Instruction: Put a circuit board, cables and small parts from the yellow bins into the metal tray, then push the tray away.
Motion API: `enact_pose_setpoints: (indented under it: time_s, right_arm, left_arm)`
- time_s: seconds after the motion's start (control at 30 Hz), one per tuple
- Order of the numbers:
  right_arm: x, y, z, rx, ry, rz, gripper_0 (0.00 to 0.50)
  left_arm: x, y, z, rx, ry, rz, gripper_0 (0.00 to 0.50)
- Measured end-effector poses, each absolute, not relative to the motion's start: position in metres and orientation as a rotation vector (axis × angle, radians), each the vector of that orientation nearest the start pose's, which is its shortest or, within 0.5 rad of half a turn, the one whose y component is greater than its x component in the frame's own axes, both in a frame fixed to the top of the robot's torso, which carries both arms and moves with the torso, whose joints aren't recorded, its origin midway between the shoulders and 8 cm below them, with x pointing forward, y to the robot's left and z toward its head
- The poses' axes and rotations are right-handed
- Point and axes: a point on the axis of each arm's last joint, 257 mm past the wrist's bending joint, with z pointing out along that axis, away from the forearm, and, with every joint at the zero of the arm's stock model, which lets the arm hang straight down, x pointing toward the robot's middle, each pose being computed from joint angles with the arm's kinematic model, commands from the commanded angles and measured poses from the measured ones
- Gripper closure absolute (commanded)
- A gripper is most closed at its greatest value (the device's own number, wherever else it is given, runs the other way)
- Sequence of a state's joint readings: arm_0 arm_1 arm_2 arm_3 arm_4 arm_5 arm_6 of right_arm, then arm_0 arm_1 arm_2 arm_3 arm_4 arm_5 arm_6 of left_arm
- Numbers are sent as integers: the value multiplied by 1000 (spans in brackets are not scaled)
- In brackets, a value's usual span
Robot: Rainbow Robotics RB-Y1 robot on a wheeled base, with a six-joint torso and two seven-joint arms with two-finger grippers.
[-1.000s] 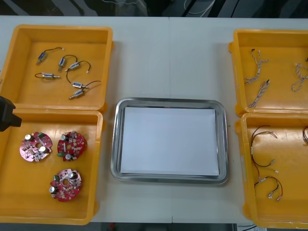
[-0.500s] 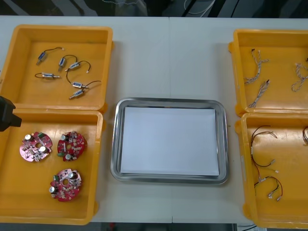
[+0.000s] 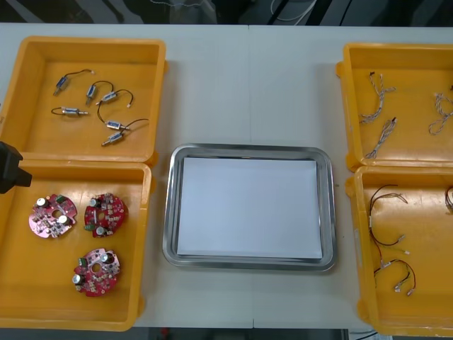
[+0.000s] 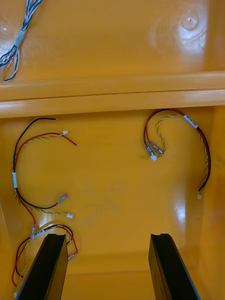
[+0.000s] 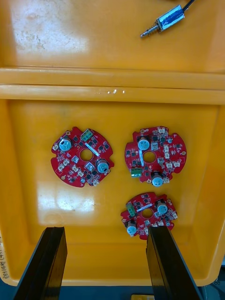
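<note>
Left gripper [image 5: 105, 229] released; centre over 6 o'clock round red circuit board [image 3: 95, 270], straddle it squarely. Right gripper [image 4: 107, 236] released, idle over red-yellow cables [image 4: 15, 179].

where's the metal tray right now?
Front view, centre: metal tray lies between the circuit-board bin on the robot's left and the red-and-yellow cable bin on its right.

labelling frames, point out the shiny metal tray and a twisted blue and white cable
shiny rectangular metal tray [image 3: 248, 263], front view, on its near rim
twisted blue and white cable [image 3: 380, 138], front view, middle of its strand
</note>
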State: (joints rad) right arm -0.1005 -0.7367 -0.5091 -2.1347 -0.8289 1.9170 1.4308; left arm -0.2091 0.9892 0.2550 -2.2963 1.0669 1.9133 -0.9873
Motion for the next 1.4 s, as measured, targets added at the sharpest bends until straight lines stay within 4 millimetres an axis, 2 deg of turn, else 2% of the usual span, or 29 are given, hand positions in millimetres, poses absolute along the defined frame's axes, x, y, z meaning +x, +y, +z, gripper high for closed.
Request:
enact_pose_setpoints:
  time_s: [0.33,0.5,0.8,0.93,1.13,1.4]
  right_arm:
    - [361,-428,-160,107,2647,-28,0]
    - [361,-429,-160,107,2648,-29,0]
    - [359,-432,-158,101,2652,-46,0]
    - [353,-433,-166,106,2672,-43,0]
    - [345,-434,-182,137,2676,-30,0]
    - [337,-417,-198,189,2658,13,0]
  left_arm:
    - [358,348,-124,-49,2684,7,0]
    - [351,344,-143,-85,2713,-33,0]
    - [352,345,-144,-97,2710,-32,0]
    - [351,346,-146,-104,2711,-25,0]
    - [350,351,-159,-137,2705,-31,0]
    - [346,348,-172,-137,2663,-46,0]
